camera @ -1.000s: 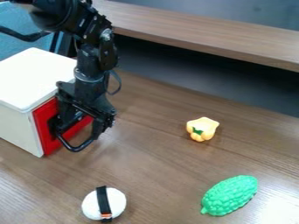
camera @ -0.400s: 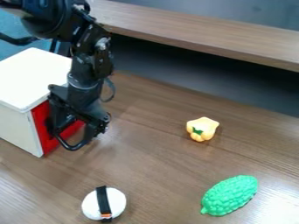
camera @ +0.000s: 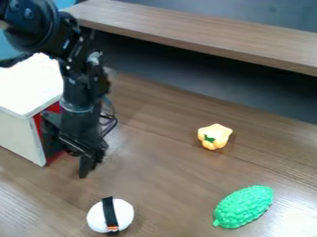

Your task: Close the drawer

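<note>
Red drawer (camera: 54, 108) in white box (camera: 28, 88), left of view, partly hidden by gripper (camera: 85, 169). Gripper hangs low, tip down, in front of drawer; spread open. Black-banded white ball (camera: 126, 215) on near part of table (camera: 170, 185). Yellow pepper (camera: 217, 131) right of centre; green fruit (camera: 244, 207) lower right.

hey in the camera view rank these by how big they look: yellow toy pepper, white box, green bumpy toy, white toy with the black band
1. white box, though cut off at the edge
2. green bumpy toy
3. white toy with the black band
4. yellow toy pepper
</note>
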### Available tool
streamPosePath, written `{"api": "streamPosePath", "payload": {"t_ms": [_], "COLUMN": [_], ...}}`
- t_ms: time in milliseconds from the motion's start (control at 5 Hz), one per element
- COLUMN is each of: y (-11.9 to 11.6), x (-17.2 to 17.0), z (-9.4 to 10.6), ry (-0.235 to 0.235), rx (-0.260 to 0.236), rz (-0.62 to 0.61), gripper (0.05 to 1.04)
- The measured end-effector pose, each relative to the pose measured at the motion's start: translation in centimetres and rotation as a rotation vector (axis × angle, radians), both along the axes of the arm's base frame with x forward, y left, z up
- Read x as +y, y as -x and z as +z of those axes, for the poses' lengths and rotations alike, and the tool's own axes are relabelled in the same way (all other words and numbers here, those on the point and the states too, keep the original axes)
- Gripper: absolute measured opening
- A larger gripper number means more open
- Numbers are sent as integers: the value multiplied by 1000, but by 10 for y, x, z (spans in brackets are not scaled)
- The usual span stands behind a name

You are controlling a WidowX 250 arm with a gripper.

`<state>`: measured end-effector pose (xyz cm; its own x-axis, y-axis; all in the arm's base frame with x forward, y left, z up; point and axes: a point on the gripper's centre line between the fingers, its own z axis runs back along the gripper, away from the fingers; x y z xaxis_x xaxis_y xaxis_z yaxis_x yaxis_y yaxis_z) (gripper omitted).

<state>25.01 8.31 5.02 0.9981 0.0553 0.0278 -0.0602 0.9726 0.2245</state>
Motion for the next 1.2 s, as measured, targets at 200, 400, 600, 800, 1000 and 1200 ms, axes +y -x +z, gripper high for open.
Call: {"api": "streamPosePath", "payload": {"t_ms": [200,400,600,800,1000,1200], "y": [-2,-11,-14,-24,-32,-36], "x": [-26,-49,-56,-76,-93,-95], "z": [1,14,20,32,43,54], "ry": [117,176,208,225,241,244], "rx": [-33,-103,-114,-132,-149,-160], "rz": [-64,-146,-156,-207,-246,-254], "gripper": [1001,1000,1000,1000,999,999]}}
